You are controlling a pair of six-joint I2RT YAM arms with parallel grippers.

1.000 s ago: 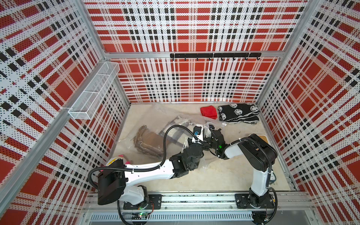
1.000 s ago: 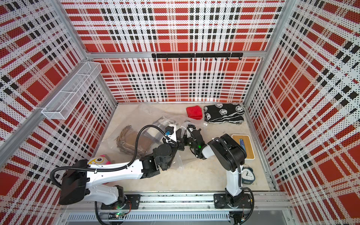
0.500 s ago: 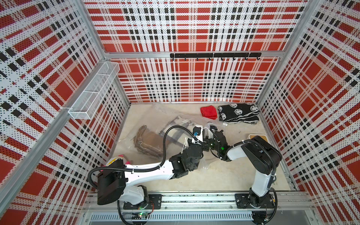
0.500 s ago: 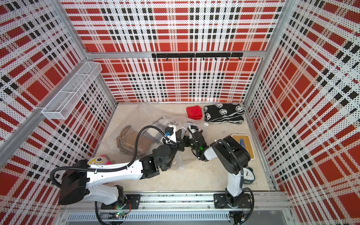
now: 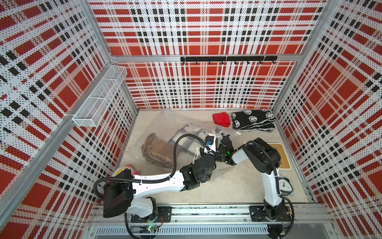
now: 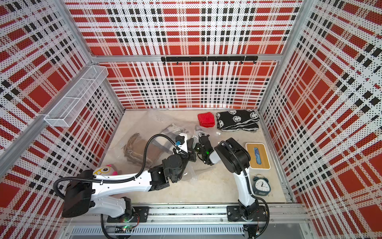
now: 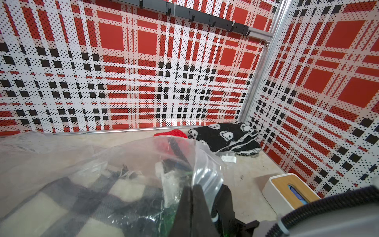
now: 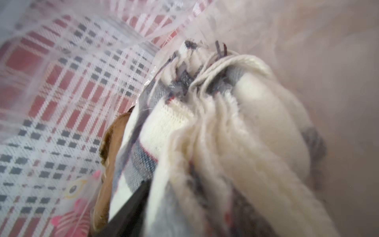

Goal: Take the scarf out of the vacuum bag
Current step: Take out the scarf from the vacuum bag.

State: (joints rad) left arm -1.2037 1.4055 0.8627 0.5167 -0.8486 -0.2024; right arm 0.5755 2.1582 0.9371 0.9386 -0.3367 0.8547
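Clamped on the mouth edge of the bag (image 7: 51,156), the left gripper (image 7: 191,190) has its fingers pressed together at the bottom centre of the left wrist view. At the middle of both top views the right gripper (image 6: 202,139) reaches into the mouth. In the right wrist view one black finger (image 8: 129,207) lies against the scarf (image 8: 225,133) and the other is hidden, so I cannot tell whether it grips.

The table (image 5: 227,190) is pale, speckled beige. It is boxed in by perforated walls (image 5: 206,87) of red, white and black plaid, with a black hook rail (image 5: 227,59) at upper centre and a wire basket (image 5: 99,99) at upper left. The bag lies flat left of centre, its long axis across the frame, mouth to the right. The cream-and-grey checked scarf is inside it near the mouth, fringed end toward the right gripper, beside a brown cloth (image 5: 157,153).
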